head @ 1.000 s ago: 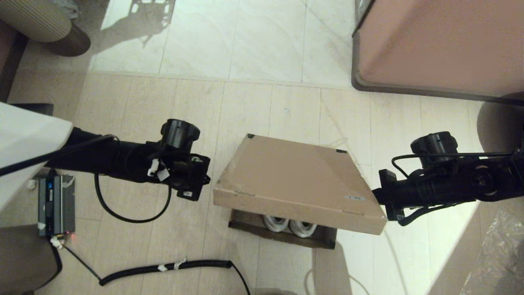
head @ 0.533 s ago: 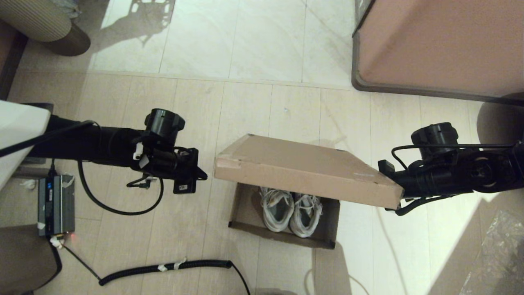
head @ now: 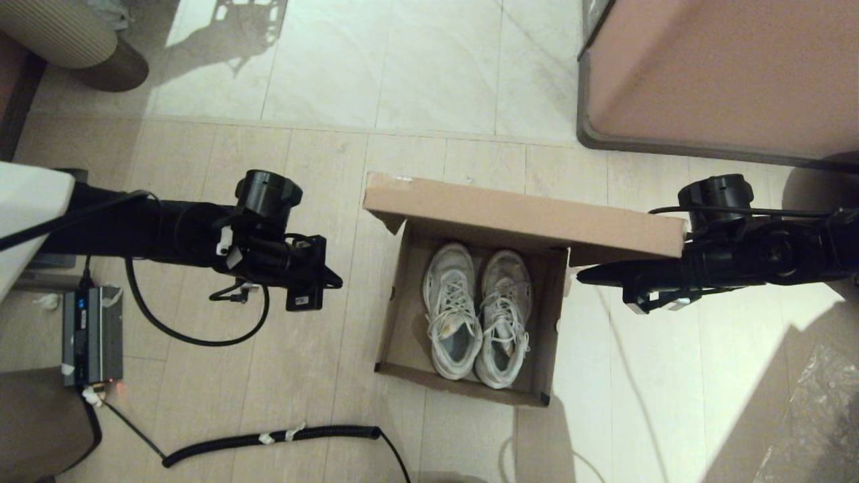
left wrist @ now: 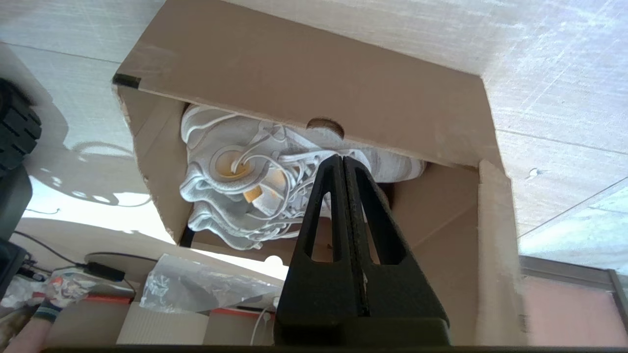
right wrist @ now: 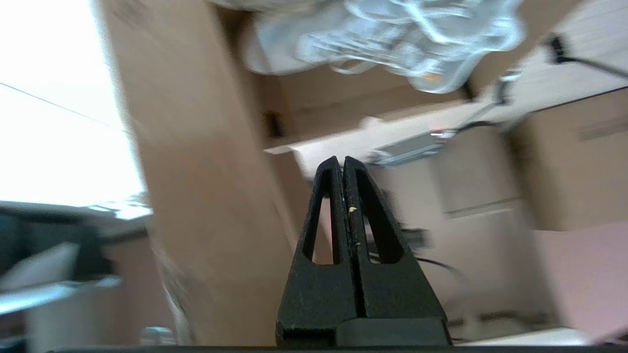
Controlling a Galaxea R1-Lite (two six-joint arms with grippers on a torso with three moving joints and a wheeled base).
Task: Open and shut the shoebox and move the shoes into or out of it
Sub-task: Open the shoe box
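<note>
Floor-level, the right pincer (head: 584,275), pressed together, props the shoebox (head: 402,322) lid; left pincer (head: 335,285) likewise, empty.

- Floor (head: 322,201) of pale wood-look planks; farther off, glossy marble-look tiles (head: 402,60).
- Large pinkish-brown cabinet (head: 711,74) with dark edging at upper right, standing on the floor.
- Ribbed beige round seat (head: 60,33) on a dark base at upper left.
- Small grey electronic box (head: 90,335) on the floor at left, red light glowing at its near end.
- Coiled black cable (head: 268,439) across the near planks, white tape wrapped at two spots.
- Crinkled clear plastic sheet (head: 812,409) at lower right.
- Bright patch of light (head: 671,376) on the floor at right, hard-edged shadows beside it.
</note>
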